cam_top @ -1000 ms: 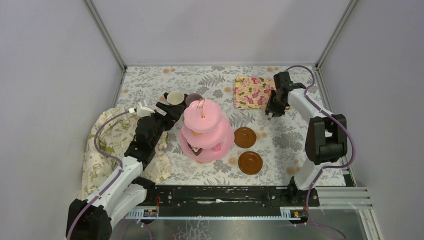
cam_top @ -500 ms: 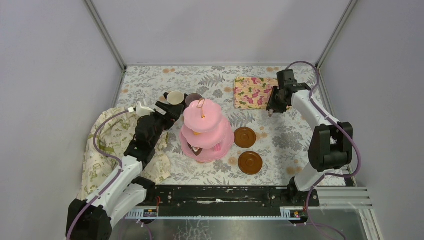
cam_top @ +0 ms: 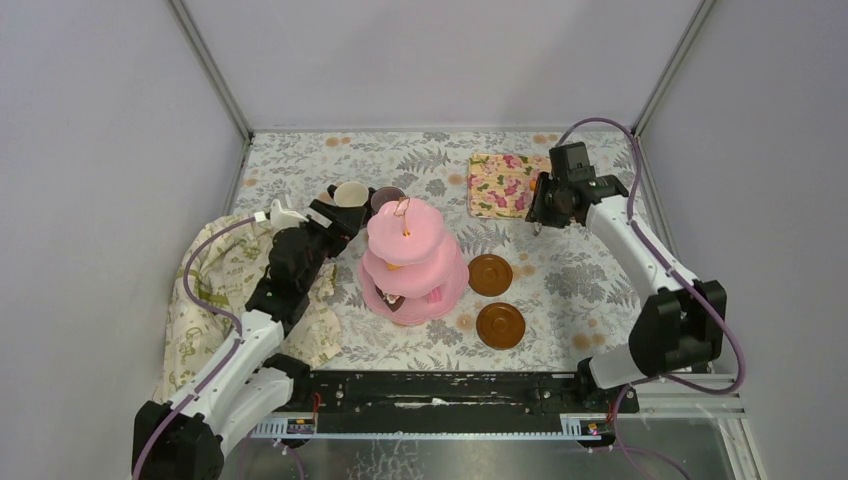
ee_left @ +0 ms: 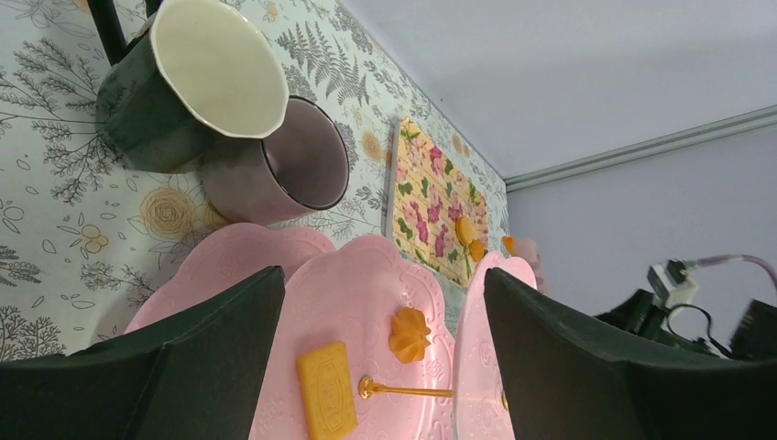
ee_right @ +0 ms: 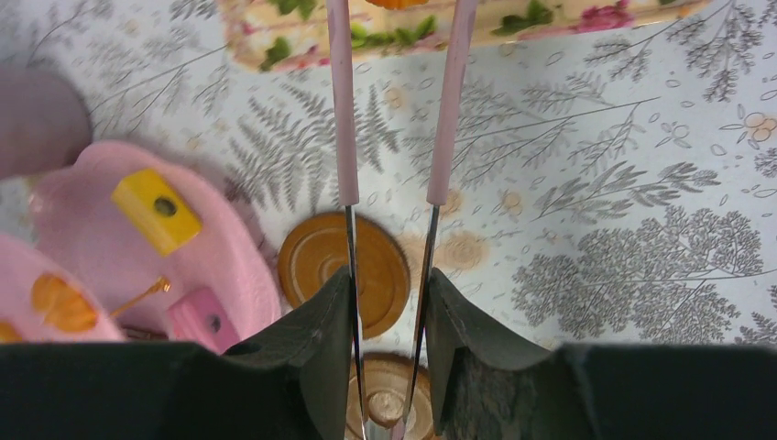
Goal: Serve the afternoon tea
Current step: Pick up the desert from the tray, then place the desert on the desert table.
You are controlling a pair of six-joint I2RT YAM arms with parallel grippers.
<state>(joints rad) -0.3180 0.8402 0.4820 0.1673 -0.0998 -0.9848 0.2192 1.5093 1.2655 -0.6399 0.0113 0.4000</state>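
Overhead, the pink three-tier cake stand [cam_top: 412, 262] is standing mid-table on the fern-print table cover [cam_top: 570, 285], with its gold loop handle [cam_top: 402, 208] sticking up. The cream-lined mug [cam_top: 350, 194] and the second dark mug [cam_top: 386, 198] are sitting side by side just behind the stand's left side. The far saucer [cam_top: 490, 274] and the near saucer [cam_top: 500, 325] are lying just right of it. The floral tray [cam_top: 505, 185] is resting far right, and the leaf-print cloth [cam_top: 225, 290] is draping over the left edge under the left arm. The left gripper [cam_top: 345, 220] is hovering beside the mugs, and the right gripper [cam_top: 540, 215] is hanging at the tray's right side. Grey walls are closing in on three sides, leaving open cover between the saucers and the right wall.

Closer in, the left wrist view is showing that gripper's fingers [ee_left: 137, 367] spread wide with nothing between them. They are framing an orange swirl sweet [ee_left: 410, 335] and a yellow biscuit [ee_left: 328, 390] on a tier, details too small from above. Orange sweets [ee_left: 467, 229] are lying on the tray.

Finally, the right wrist view is showing what overhead hides: its fingers [ee_right: 321, 321] are clamping pink-armed tongs [ee_right: 344, 110] that are reaching toward the tray's edge. An orange piece [ee_right: 394, 3] is peeking between the arms at the frame's top, but whether it is pinched cannot be told. A yellow block [ee_right: 156, 211] and a pink block [ee_right: 202, 321] are sitting on the stand.
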